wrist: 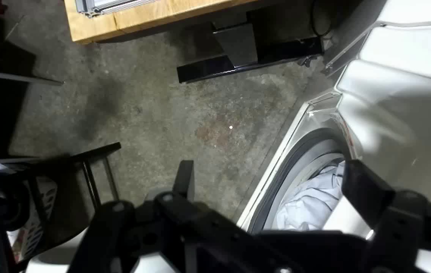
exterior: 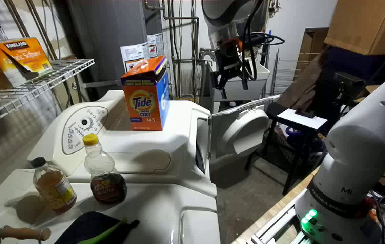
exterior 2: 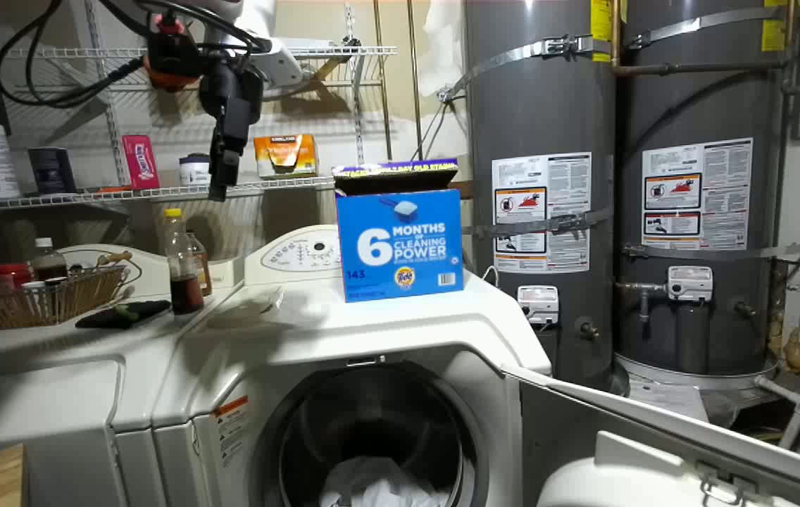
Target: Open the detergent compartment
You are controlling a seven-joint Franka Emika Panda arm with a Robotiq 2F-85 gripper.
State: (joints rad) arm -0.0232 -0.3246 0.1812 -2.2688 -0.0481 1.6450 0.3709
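Observation:
The detergent compartment (exterior: 150,161) is a white rounded panel with a darker outline, set in the washing machine's top (exterior: 121,139). It looks closed and flush, with a shadow across part of it. It shows faintly in an exterior view (exterior 2: 241,314) left of the Tide box. I cannot make it out in the wrist view. My gripper (exterior: 234,89) is open and empty, pointing down, high up and apart from the panel. In the wrist view my gripper (wrist: 268,170) has its fingers wide apart, over the floor and the washer's front opening.
An orange and blue Tide box (exterior: 145,105) stands on the washer. Two bottles (exterior: 106,176) (exterior: 55,189) stand beside the panel. The washer door (exterior: 243,130) is swung open. White cloth (wrist: 314,201) lies in the drum. A wire shelf (exterior 2: 231,191) runs behind.

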